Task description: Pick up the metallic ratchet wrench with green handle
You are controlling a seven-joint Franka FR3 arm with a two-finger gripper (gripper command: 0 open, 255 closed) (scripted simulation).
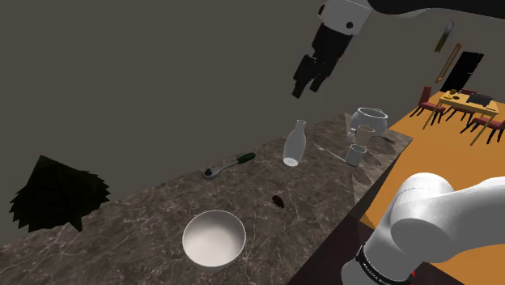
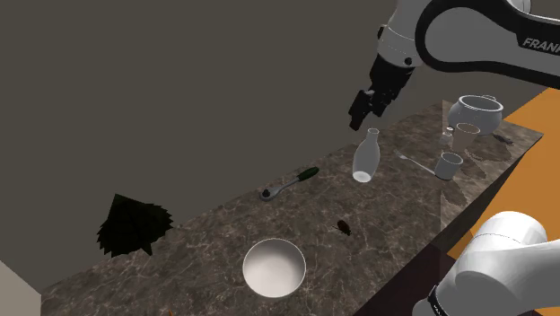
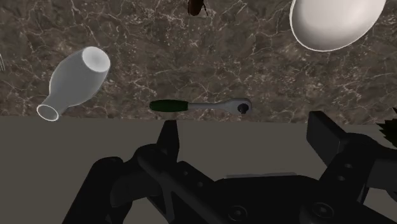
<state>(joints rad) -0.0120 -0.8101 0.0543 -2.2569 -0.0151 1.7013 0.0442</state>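
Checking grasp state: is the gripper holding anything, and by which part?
Nothing held. The black two-finger gripper hangs open, clear of the green-handled metallic ratchet wrench.

White arm (image 2: 485,45) with an all-black gripper (image 3: 245,130)
Smooth, rounded white shells, dark bands at the joints, and light lettering (image 2: 541,42) reading "FRANK" on one link; the gripper is blocky and matt, with small round screws.

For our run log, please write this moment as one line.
phase: before grasp | gripper: open, empty, high above counter | wrench: flat near counter's back edge, untouched | nearby: upright white bottle, white bowl
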